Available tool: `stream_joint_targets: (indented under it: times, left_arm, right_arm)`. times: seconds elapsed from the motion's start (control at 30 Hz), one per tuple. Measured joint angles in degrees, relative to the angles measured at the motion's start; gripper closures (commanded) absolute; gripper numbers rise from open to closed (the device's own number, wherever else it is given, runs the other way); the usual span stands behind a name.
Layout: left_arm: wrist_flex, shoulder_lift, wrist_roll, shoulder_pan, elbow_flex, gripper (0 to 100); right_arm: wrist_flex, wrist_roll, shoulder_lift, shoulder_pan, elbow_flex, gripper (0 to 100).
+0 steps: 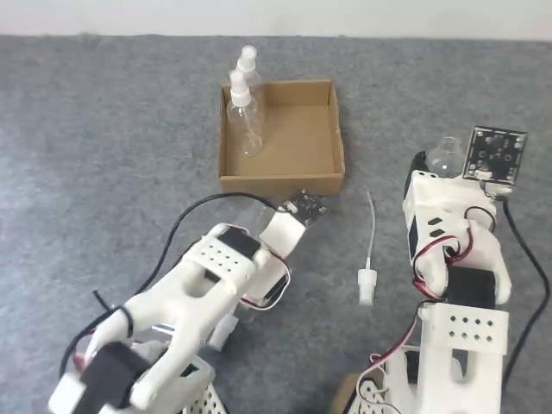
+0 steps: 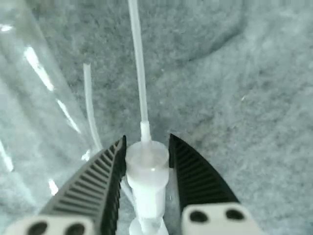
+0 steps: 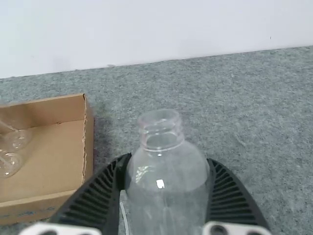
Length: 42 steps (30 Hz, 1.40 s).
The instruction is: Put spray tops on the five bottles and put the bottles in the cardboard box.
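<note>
My right gripper (image 3: 167,162) is shut on a clear bottle (image 3: 164,161) with an open neck and holds it upright to the right of the cardboard box (image 1: 332,129). That bottle (image 1: 446,153) stands out above the right arm in the high view. My left gripper (image 2: 146,139) is shut on a white spray top (image 2: 146,164) whose thin tube points away over the carpet. Beside it lies a clear bottle (image 2: 29,98). Two bottles with spray tops (image 1: 245,95) stand in the box's far left corner. Another spray top (image 1: 367,280) lies on the carpet between the arms.
Grey carpet (image 1: 103,155) covers the table. The left arm (image 1: 220,267) leans in low just in front of the box, with a black cable (image 1: 185,220) looping beside it. Most of the box floor (image 3: 49,152) is bare.
</note>
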State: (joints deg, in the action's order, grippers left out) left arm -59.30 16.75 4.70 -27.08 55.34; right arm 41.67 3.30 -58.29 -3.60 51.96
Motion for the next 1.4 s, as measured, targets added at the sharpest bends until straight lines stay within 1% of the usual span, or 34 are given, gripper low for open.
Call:
stream_joint_targets:
  times: [0.33,0.53,0.83,1.0,1.4]
  left_arm:
    - [-3.8,16.5,0.3,0.0,3.0,95]
    - [-3.9,26.8,0.1,3.3,6.2,97]
    - [-3.9,40.4,-1.9,7.4,7.6,97]
    - [-3.9,45.7,-2.1,11.3,7.6,97]
    - [-4.0,54.7,-7.4,22.3,7.6,97]
  right_arm:
    - [0.0,0.0,0.0,0.0,0.0,86.0]
    - [0.0,0.0,0.0,0.0,0.0,86.0]
    - [0.0,0.0,0.0,0.0,0.0,86.0]
    - [0.0,0.0,0.0,0.0,0.0,86.1]
    - [0.0,0.0,0.0,0.0,0.0,86.1]
